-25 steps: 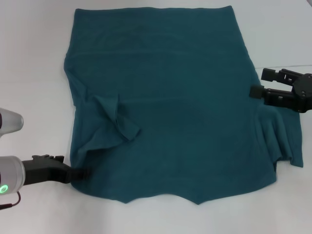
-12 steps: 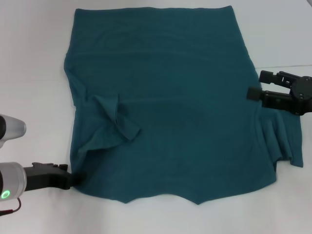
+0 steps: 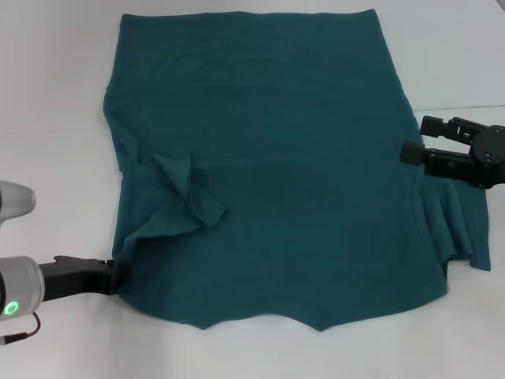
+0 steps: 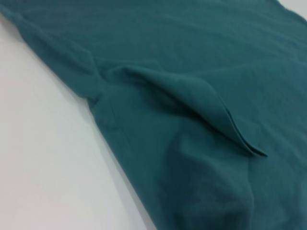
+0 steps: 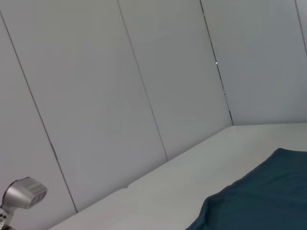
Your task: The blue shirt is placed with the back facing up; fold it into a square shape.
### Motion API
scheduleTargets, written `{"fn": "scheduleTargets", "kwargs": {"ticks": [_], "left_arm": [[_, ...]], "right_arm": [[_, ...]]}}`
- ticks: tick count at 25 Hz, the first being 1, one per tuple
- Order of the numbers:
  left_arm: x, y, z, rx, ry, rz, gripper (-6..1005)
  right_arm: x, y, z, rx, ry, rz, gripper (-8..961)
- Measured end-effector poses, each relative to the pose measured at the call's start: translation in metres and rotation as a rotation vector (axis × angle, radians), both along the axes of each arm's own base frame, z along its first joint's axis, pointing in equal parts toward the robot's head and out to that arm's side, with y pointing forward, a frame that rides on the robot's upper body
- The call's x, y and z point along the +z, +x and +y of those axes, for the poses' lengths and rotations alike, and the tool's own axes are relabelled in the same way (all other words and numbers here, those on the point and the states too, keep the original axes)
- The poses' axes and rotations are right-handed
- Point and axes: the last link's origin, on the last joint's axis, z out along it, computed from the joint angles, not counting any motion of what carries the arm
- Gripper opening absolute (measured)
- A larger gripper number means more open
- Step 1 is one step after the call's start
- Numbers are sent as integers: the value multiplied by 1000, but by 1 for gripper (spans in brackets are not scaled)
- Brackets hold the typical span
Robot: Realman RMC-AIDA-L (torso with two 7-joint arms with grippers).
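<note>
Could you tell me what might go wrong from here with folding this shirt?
The folded-over sleeve flap on the blue shirt is bunched, so a fold over it may come out lumpy. The left pincer sits only at the shirt's near left edge, so a thin grip could slip. The right pincer is open beside rumpled cloth that could snag.

White table (image 3: pixel 55 118), blue shirt (image 3: pixel 268 158) spread flat on it

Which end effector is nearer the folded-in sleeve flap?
Left. The left end effector sits at the shirt edge just below the flap; the right end effector is across the shirt.
</note>
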Motion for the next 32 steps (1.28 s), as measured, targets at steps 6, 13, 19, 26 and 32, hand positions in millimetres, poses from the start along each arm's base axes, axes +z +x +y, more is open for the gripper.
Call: {"fn": "scheduleTargets", "kwargs": {"ticks": [6, 13, 19, 26, 32], "left_arm": [[2, -6, -6, 39, 21, -58, 71], [12, -22, -19, 110, 88, -157, 13], [21, -33, -29, 134, 118, -197, 6], [28, -44, -40, 160, 159, -244, 6], [33, -50, -47, 159, 172, -285, 7]], "right_arm": [[0, -1, 2, 5, 2, -2, 834], [-2, -4, 4, 11, -1, -5, 832], [-3, -7, 6, 18, -2, -3, 831], [-4, -11, 8, 28, -6, -4, 829], [-4, -12, 10, 31, -9, -5, 828]]}}
